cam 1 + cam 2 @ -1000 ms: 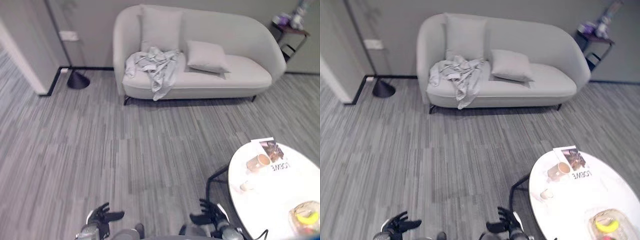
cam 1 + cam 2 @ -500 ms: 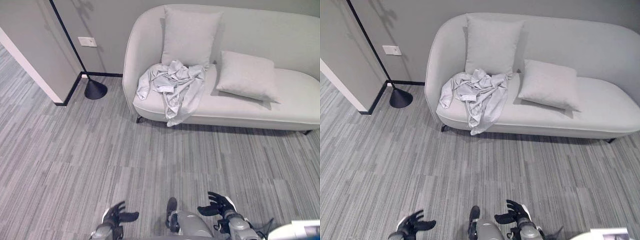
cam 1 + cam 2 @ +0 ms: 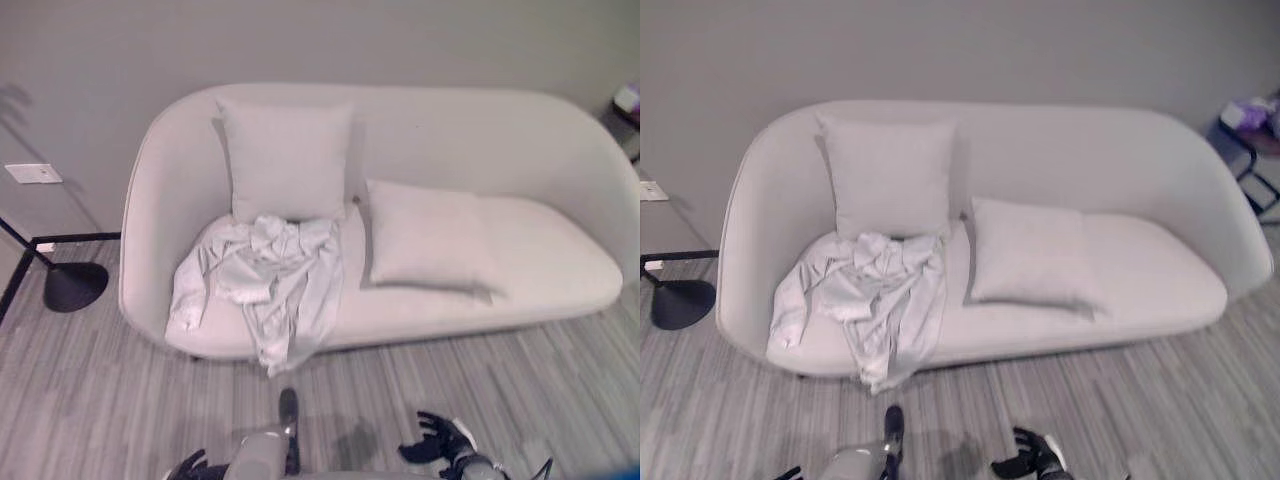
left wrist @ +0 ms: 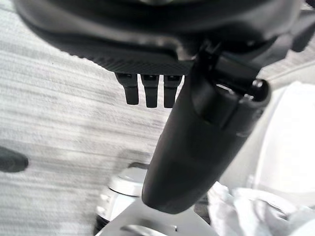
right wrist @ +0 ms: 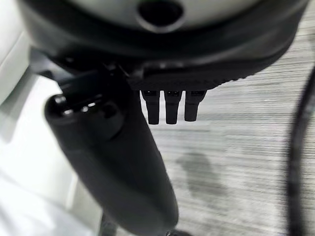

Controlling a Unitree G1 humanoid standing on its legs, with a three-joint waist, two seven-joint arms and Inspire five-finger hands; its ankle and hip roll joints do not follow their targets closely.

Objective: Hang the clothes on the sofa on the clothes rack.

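The camera had closed on the sofa (image 3: 560, 290). Crumpled clothes (image 3: 265, 285) lay on its left seat, below a pillow (image 3: 285, 160). Both hands, left (image 3: 188, 467) cut off, right (image 3: 440, 448), hung empty, fingers (image 5: 167, 105) relaxed.

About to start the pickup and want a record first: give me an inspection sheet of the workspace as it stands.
Surface: pale sofa, seat bare toward its right end.
Job's things: crumpled light grey garment on the sofa's left part, one edge hanging over the front of the seat; held by neither hand. Clothes rack: nothing seen.
Clutter: upright cushion against the backrest behind the garment; second cushion lying flat mid-seat, beside the garment.
Hands: left hand and right hand low over the floor, fingers straight, holding nothing.
Cables: a black cable beside the right hand.
Surroundings: grey striped floor, grey wall, dark lamp base left of the sofa, side table at the far right.
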